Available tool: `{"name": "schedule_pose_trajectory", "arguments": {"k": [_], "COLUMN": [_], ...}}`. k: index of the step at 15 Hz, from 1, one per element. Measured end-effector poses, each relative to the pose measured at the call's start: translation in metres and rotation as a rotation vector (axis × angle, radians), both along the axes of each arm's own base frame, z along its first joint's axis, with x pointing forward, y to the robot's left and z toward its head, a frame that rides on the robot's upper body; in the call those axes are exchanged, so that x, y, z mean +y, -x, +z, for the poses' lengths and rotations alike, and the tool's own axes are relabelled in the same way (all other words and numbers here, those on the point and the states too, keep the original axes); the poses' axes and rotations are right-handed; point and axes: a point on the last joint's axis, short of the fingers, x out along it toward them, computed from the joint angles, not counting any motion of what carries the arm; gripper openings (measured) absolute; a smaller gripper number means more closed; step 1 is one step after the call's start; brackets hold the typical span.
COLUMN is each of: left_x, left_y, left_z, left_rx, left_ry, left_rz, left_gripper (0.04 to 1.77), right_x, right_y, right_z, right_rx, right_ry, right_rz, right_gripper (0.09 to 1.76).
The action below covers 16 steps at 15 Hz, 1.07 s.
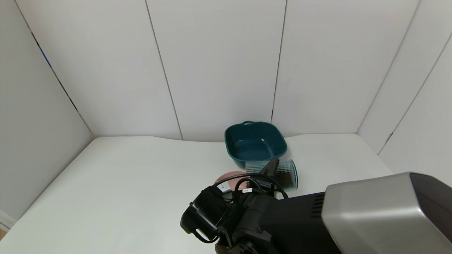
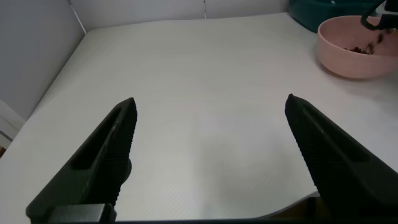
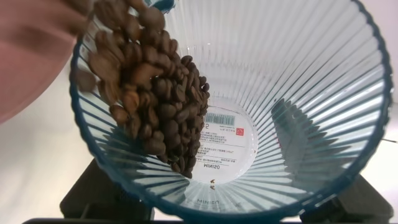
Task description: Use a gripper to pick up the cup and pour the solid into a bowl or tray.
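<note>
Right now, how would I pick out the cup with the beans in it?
Find the dark teal dish at the back of the white table. Just in front of it, the right claw holds the cup tipped on its side beside the pink bowl. It alone is see-through, pale blue and ribbed, with brown beans inside.

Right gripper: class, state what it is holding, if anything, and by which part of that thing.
The right gripper holds the ribbed pale-blue cup, tipped on its side over the pink bowl. Its fingers clamp the cup's side wall around the middle; the exact contact is partly hidden.
</note>
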Motion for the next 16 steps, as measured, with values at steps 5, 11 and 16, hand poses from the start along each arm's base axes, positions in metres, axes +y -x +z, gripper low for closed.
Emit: {"name": "schedule_pose_trajectory", "arguments": {"k": [5,11,16], "left_x": [0.000,0.000,0.000], "left_y": [0.000,0.000,0.000], "left_z": [0.000,0.000,0.000], "left_rx": [0.000,0.000,0.000], "left_ry": [0.000,0.000,0.000], "left_rz": [0.000,0.000,0.000], "left_gripper": [1.72,1.72,1.72], "right_x": [0.000,-0.007,-0.014], "right_y": [0.000,-0.004,-0.009], "right_z": [0.000,0.009,0.016], "right_rx": [-0.001,0.011,0.024], "right_ry": [-0.005,-0.056,-0.110], "right_rz": [0.001,0.002,0.003], "right_gripper": [1.32,1.32,1.32]}}
